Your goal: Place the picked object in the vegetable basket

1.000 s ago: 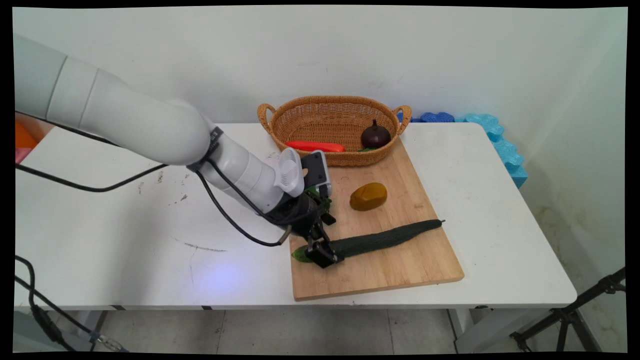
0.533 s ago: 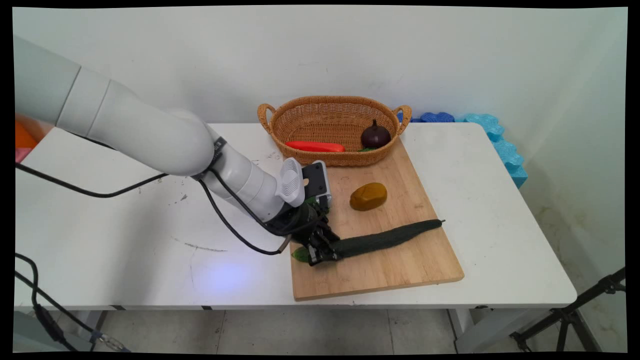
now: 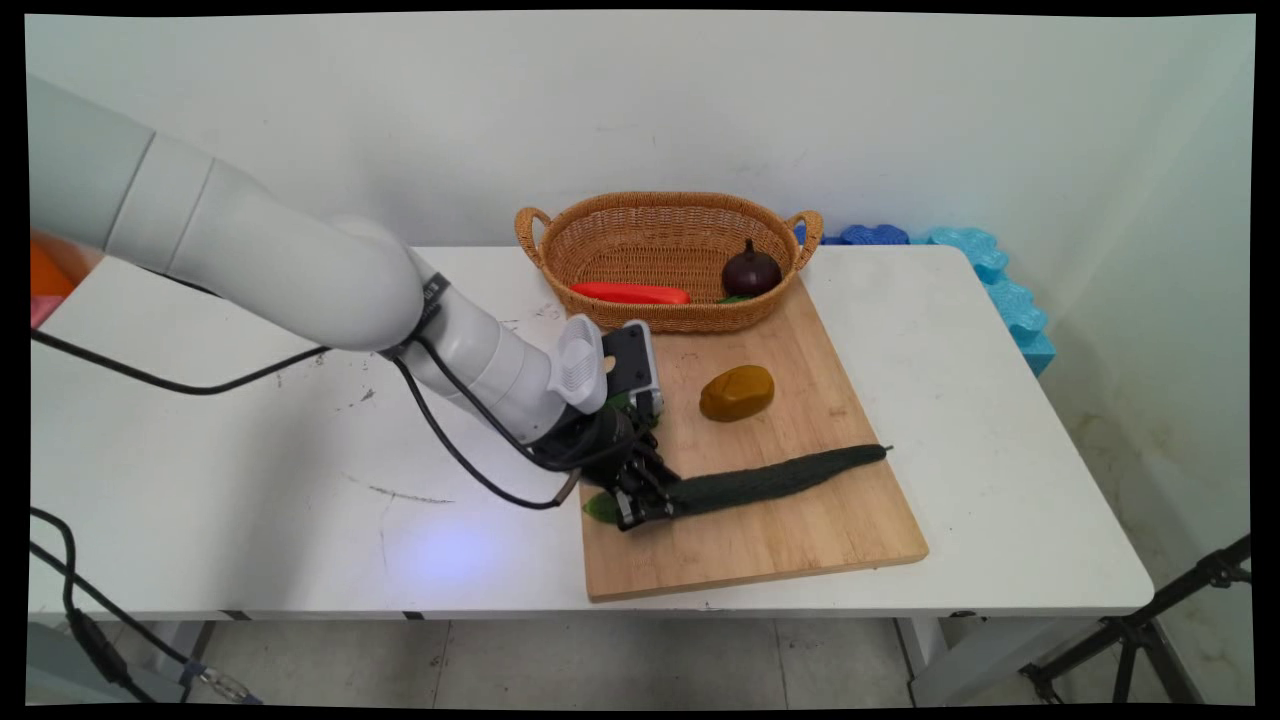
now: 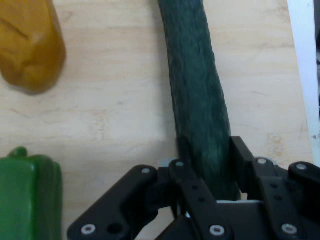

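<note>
A long dark green cucumber (image 3: 780, 478) lies across the wooden cutting board (image 3: 800, 545). My gripper (image 3: 645, 498) is down at its left end, near the board's left edge. In the hand view the gripper (image 4: 206, 150) is shut on the cucumber (image 4: 195, 100), with one finger pressed against each side. A brown potato (image 3: 737, 392) sits on the board beyond it, and shows in the hand view as the potato (image 4: 30, 45) at the upper left. A green pepper (image 4: 27, 195) lies to the left of the fingers. In the main view the wrist mostly hides it.
A wicker basket (image 3: 660, 210) stands at the board's far end, holding a red vegetable (image 3: 630, 293) and a dark purple one (image 3: 751, 270). Blue foam pieces (image 3: 1000, 290) lie past the table's far right corner. Black cables hang from the arm on the left.
The gripper's fingers stood apart around the cucumber's left end a second ago and have since shut on it. The hand dropped slightly. The cucumber's far tip shifted a little.
</note>
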Robot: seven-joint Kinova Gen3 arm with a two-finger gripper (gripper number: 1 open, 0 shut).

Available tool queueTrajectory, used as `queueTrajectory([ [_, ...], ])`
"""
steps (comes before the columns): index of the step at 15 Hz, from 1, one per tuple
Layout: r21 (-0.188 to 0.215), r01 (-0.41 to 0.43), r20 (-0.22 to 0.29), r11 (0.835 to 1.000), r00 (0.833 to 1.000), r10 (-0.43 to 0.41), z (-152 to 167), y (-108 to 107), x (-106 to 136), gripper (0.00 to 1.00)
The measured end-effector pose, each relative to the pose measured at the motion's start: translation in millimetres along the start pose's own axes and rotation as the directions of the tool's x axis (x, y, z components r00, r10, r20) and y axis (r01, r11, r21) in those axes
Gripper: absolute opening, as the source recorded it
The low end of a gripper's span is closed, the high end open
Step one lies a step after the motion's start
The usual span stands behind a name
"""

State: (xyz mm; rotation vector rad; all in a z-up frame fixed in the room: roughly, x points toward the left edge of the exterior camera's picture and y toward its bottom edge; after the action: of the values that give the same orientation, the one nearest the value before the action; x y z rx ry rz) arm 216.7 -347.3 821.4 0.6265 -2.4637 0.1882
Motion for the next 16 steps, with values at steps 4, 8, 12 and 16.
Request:
queueTrajectory([
  [4, 0.012, -0.005, -0.023, 1.000, 1.000, 0.006, -15, -6, 10, 0.00],
  [8, 0.037, -0.024, -0.050, 0.999, 0.998, 0.025, -36, -21, 24, 0.00],
  [12, 0.080, -0.044, -0.081, 0.996, 0.995, 0.050, -60, -48, 40, 0.00],
  [16, 0.134, -0.055, -0.100, 0.989, 0.993, 0.068, -81, -82, 53, 0.00],
])
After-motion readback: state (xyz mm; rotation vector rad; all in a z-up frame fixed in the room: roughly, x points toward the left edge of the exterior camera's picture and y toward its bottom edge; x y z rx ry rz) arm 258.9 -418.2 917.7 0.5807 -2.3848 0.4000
